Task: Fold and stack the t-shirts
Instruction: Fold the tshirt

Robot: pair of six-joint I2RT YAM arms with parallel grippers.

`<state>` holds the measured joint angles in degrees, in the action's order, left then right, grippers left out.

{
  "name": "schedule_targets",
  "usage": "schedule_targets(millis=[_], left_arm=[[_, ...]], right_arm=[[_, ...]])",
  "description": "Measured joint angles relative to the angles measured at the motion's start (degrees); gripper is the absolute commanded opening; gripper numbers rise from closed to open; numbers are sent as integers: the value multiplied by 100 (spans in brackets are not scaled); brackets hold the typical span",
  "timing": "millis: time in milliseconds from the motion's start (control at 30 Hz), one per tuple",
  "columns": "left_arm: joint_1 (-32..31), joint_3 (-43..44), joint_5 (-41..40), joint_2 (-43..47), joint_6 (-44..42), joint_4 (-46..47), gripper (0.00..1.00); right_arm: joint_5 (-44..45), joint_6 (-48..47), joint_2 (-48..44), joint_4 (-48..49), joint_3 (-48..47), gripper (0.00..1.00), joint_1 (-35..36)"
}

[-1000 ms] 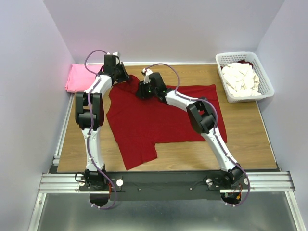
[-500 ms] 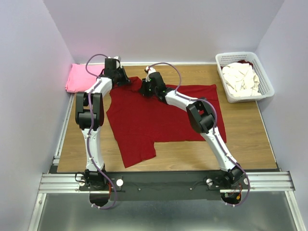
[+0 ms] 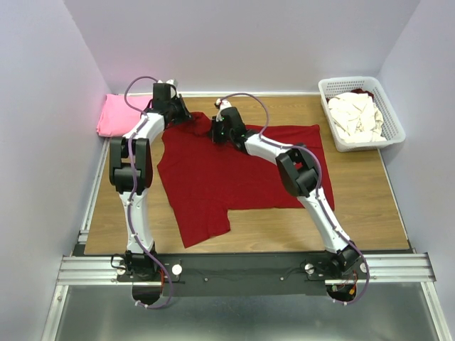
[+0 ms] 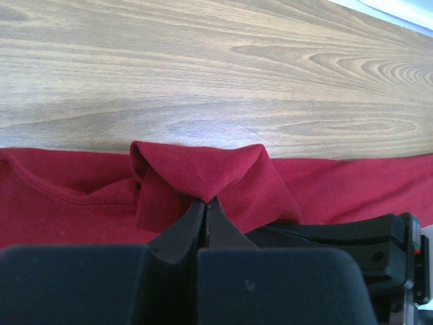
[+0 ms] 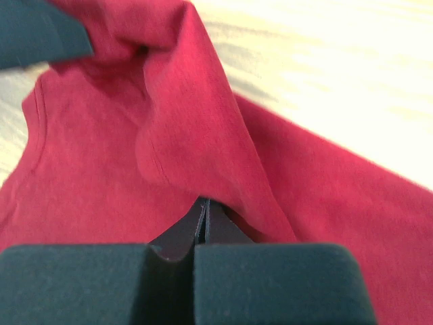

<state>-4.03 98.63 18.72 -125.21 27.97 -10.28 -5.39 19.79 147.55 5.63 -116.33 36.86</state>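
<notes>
The dark red t-shirt [image 3: 234,177] lies spread across the middle of the worktop [image 3: 355,213], its far edge, seemingly near the collar, pinched between the pressed-together jaws of the left gripper [image 4: 205,203] and the right gripper [image 5: 205,204], likely to tug it flat for folding.

Your red shirt [image 4: 203,169] is matt knit cloth, soft, with a stitched seam showing. Table [image 4: 203,68]: wood grain, smooth, faint sheen, possibly laminate, can't tell from here. Left gripper [image 4: 205,201] and right gripper [image 5: 204,201]: matt black, looks like plastic. Basket [image 3: 347,80]: white plastic lattice, slight gloss. Cream shirts [image 3: 355,117] and pink shirt [image 3: 117,114]: matt cloth, the cream ones crumpled. Rail [image 3: 398,268]: bare metal, dull silver.
</notes>
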Motion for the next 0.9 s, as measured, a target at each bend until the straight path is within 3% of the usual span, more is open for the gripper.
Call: schedule_targets(millis=[233, 333, 367, 400, 433, 533, 567, 600, 633, 900], left_arm=[[0, -111, -9, 221, -4, 0, 2], [0, -173, -13, 310, -7, 0, 11], [0, -208, -35, 345, -7, 11, 20], [0, -249, -57, 380, -24, 11, 24], [0, -293, -83, 415, -48, 7, 29], [0, -468, -227, 586, -197, -146, 43], [0, -535, -282, 643, -240, -186, 43], [0, -625, -339, 745, -313, -262, 57], [0, -807, -450, 944, -380, -323, 57], [-127, -2673, -1434, 3014, -894, -734, 57]], right_arm=[[-17, -149, -566, 70, 560, 1, 0], [-28, -229, -831, 114, 647, 1, 0], [-48, -251, -951, 142, 726, 1, 0], [-68, -278, -1056, 162, 822, 7, 0], [-101, -295, -1174, 214, 953, 21, 0], [-166, -372, -1690, 258, 1611, 42, 0], [-170, -391, -1963, 227, 2015, 45, 0], [-162, -382, -2151, 188, 2277, 48, 0], [-131, -391, -2444, 140, 2640, 55, -2], [243, -247, -4345, -706, 4715, 68, -157]])
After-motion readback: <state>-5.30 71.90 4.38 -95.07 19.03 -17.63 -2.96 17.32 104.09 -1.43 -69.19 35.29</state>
